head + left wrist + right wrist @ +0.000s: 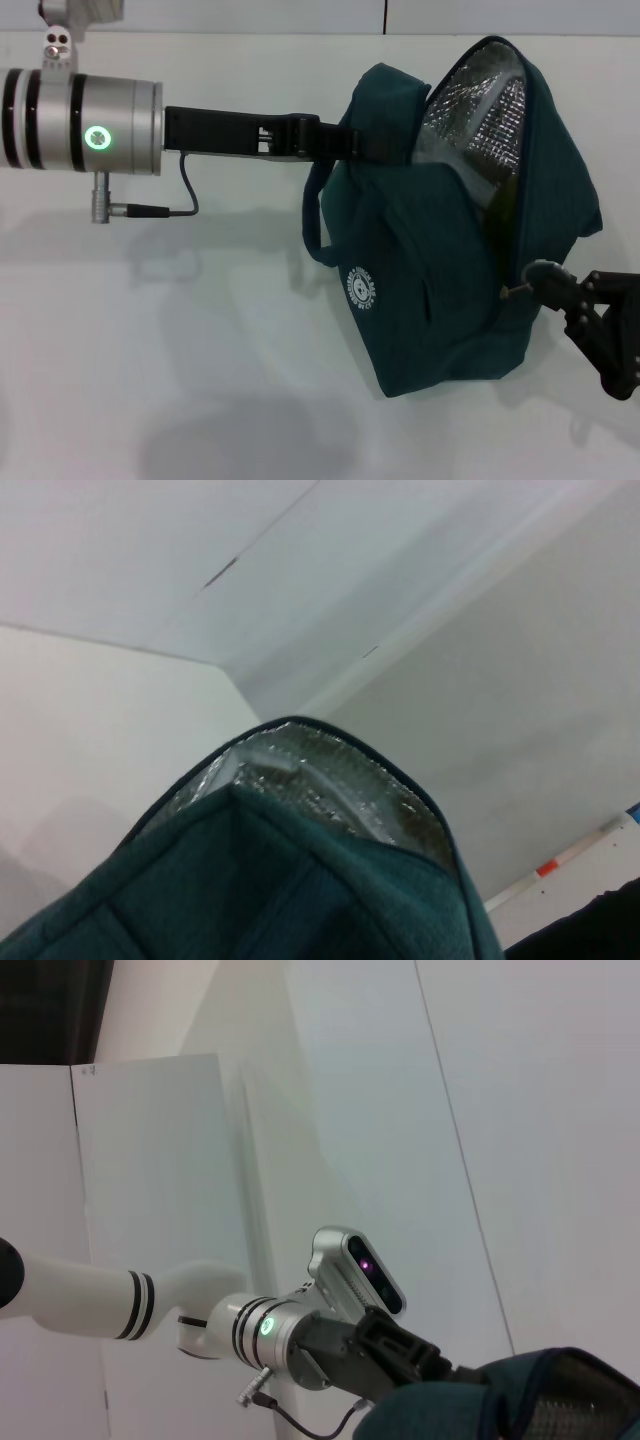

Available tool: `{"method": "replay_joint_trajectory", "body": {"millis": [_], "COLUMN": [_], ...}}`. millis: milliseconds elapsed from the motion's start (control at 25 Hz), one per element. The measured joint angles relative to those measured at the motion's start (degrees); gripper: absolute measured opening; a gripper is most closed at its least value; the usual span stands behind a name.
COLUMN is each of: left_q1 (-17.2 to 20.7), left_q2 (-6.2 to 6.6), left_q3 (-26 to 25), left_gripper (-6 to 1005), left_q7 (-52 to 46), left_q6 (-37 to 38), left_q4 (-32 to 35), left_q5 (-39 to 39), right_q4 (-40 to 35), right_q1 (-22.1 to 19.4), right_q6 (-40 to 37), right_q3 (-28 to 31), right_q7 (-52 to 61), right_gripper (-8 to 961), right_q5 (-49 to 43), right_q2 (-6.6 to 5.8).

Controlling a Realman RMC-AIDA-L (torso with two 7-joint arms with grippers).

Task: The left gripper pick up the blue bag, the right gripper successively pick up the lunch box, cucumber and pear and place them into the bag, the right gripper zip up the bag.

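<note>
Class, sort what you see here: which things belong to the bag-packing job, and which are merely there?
Job:
blue bag
left hand, gripping the bag's handle
right hand, at the zip

Merely there:
white table
back wall

I see the bag (440,290) as dark teal-blue, with a small round white logo (361,291) at centre frame and a silver, dimpled foil lining (475,115) at upper right. My left gripper (345,145) is black, on an arm with a silver section (110,125), black bands and a glowing green ring at upper left. My right gripper (560,285), lower right, is all black. The table (150,350) is plain white.
</note>
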Motion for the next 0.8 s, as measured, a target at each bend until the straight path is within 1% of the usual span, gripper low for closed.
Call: {"method": "replay_joint_trajectory", "body": {"millis": [280, 480, 640, 800], "left_q1": [2.8, 4.1, 6.6, 9.4], "left_q2": [-0.21, 0.02, 0.13, 0.19], "left_q3": [0.0, -0.7, -0.7, -0.7], "left_gripper": [116, 342, 505, 679], "left_q7": [7.3, 10.1, 15.9, 20.3], "left_q6": [-0.1, -0.3, 0.7, 3.0], "left_q4": [-1.3, -1.1, 0.0, 0.1], "left_q5": [-6.0, -7.9, -12.2, -15.4], "right_q4": [0.0, 0.0, -0.2, -0.5], "right_q1": [0.5, 0.7, 0.9, 2.2], "right_q6": [0.1, 0.1, 0.1, 0.2], "right_q3": [-0.8, -0.8, -0.8, -0.8], "right_q7": [0.1, -0.1, -1.1, -2.6], "right_gripper": [3, 4, 4, 4], "right_q5": [-0.1, -0.1, 0.6, 2.7], "right_q2": [0.08, 0.13, 0.28, 0.37]}}
